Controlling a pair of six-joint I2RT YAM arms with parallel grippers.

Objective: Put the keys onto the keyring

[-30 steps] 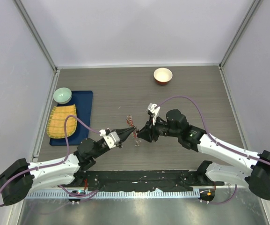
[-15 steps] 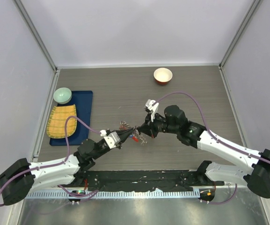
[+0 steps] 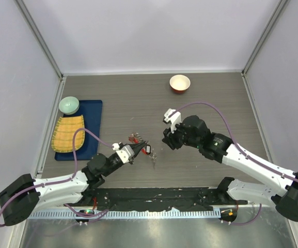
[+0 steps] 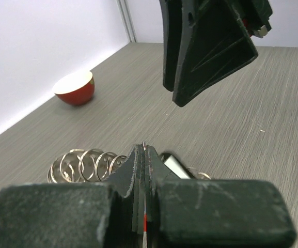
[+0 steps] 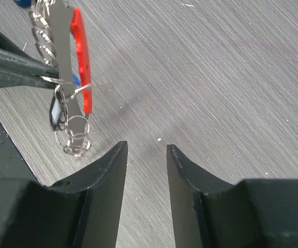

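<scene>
My left gripper (image 3: pixel 141 149) is shut on the keyring (image 3: pixel 147 150) and holds the cluster well above the table. In the right wrist view the keyring's red bar (image 5: pixel 80 57) hangs beside a silvery metal piece, with a blue bit (image 5: pixel 75 79), a black-and-white oval key (image 5: pixel 56 112) and silvery rings (image 5: pixel 74 137) below it. The left fingers (image 5: pixel 14 67) pinch it from the left. In the left wrist view my shut gripper (image 4: pixel 145 155) hides most of it; a coil of rings (image 4: pixel 84 164) shows on the left. My right gripper (image 3: pixel 167 139) (image 5: pixel 146 147) is open and empty, just right of the cluster.
A red-rimmed white bowl (image 3: pixel 179 82) stands at the back and also shows in the left wrist view (image 4: pixel 75 88). At the left lies a blue tray (image 3: pixel 93 111) with a green bowl (image 3: pixel 69 105) and a yellow mat (image 3: pixel 68 133).
My right gripper has let go of the cluster and drawn back to the right, jaws open. The left gripper still holds the keyring and has come down slightly.
</scene>
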